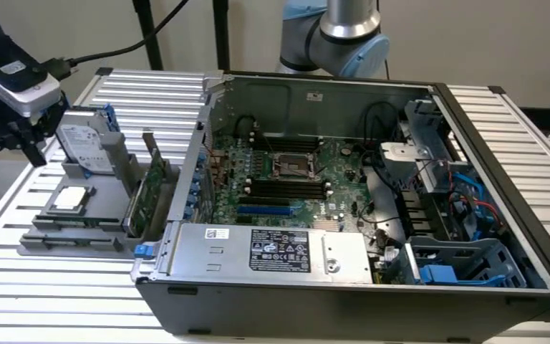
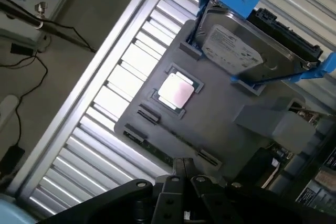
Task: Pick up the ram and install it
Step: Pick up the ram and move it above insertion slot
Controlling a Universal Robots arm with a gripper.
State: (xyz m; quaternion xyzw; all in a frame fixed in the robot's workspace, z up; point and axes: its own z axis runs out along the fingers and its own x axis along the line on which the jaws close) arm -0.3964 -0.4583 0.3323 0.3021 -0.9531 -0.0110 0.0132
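The ram (image 2: 157, 149) is a thin green stick standing on edge in a slot along the rim of the grey parts holder (image 2: 226, 103); in the exterior view the ram (image 1: 76, 220) lies across the holder's (image 1: 65, 244) front part. My gripper (image 1: 29, 152) hangs above and to the exterior view's left of the holder, apart from everything. In the wrist view the fingertips (image 2: 177, 167) sit pressed together with nothing between them, so the gripper (image 2: 182, 167) is shut, above the holder's edge close to the ram.
The holder also carries a hard drive (image 2: 233, 51) in a blue frame, a CPU (image 2: 176, 90) and a larger green card (image 1: 151, 193). The open computer case (image 1: 504, 215) with its motherboard (image 1: 285, 179) stands to the exterior view's right on a slatted metal table (image 1: 55, 301).
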